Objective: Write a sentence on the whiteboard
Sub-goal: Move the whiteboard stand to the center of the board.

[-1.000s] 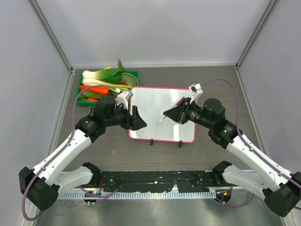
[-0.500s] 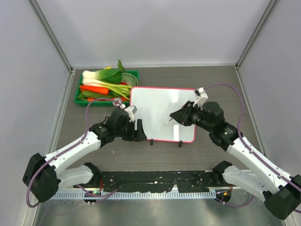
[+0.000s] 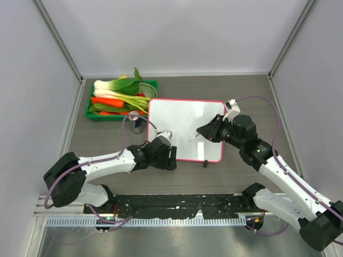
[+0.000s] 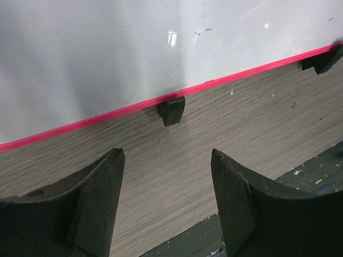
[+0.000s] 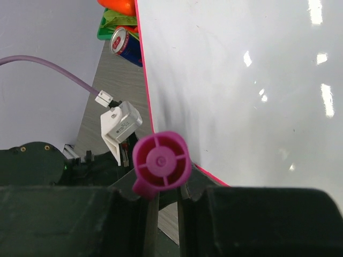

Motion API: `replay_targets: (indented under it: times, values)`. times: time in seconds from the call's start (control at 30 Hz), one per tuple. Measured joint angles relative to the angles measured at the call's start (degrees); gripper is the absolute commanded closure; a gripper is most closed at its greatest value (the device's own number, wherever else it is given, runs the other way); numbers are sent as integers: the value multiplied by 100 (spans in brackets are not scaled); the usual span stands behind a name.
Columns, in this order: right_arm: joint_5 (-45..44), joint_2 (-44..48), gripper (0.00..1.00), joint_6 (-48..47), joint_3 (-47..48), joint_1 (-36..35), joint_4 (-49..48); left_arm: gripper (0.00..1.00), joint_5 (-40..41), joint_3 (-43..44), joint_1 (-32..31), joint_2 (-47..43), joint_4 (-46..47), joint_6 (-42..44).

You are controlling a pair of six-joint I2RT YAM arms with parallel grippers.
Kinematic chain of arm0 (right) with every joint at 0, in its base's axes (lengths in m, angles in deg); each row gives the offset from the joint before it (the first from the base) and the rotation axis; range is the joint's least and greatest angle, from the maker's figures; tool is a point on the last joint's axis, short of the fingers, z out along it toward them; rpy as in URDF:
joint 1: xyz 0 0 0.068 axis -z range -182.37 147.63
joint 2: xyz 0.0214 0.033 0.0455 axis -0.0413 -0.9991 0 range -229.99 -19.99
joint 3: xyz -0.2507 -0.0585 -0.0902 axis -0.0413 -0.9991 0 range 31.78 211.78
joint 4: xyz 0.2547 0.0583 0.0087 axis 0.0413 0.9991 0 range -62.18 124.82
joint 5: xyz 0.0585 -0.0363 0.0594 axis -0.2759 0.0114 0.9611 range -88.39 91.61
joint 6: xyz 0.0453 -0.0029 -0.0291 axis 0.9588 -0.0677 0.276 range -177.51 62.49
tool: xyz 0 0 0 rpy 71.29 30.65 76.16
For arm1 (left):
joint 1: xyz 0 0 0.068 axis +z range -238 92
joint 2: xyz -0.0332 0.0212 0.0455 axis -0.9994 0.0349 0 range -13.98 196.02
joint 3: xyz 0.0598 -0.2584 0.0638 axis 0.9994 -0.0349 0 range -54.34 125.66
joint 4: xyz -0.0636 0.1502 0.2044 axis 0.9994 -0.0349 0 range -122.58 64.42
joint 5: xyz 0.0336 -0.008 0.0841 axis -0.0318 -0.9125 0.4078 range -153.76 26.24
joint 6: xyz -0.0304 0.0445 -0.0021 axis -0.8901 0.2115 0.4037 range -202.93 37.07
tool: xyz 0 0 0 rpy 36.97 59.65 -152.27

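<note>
The wooden table (image 3: pixel 236 88) carried the whiteboard (image 3: pixel 182 120) propped up at a slant at its middle, its far left corner just beside the green tray (image 3: pixel 152 82) of vegetables. I could find no line of writing on its face, only a few faint specks in the left wrist view, so I judged the sentence not yet begun.

I took the board for a thin, stiff, light sheet with a glossy face, the sort that skates on a table once a pen pushes across it. I judged that fingers would slip on the shine and crowd the writing area. The pink-red frame along the near edge looked like the sound place to pinch or press.

My left gripper (image 4: pixel 166 160) hung low at that near edge with its jaws apart and nothing between them. One of the board's black feet (image 4: pixel 172 110) lay just ahead of the gap.

My right gripper (image 3: pixel 203 131) was clamped narrowly on the purple marker (image 5: pixel 161 160), with the tip over the board's right half. Whether it touched the surface I could not tell. The marker looked slim, rigid and light, so I reckoned gentle pressure would do.
</note>
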Motion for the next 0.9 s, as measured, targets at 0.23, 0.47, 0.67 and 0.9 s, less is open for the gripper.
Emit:
replay_targets:
  times: [0.23,0.47,0.67,0.9]
  values:
    - [0,133,99,20,-4,74,111,36,763,109,-415,592,181,-179]
    - [0,162,99,17,-4,118,153,43,1276,109,-608,890,538,-341]
    - [9,162,99,13,-4,133,160,64,1694,275,-807,1241,734,-372]
    - [31,175,99,7,-4,144,166,100,1998,334,-1005,1362,739,-527]
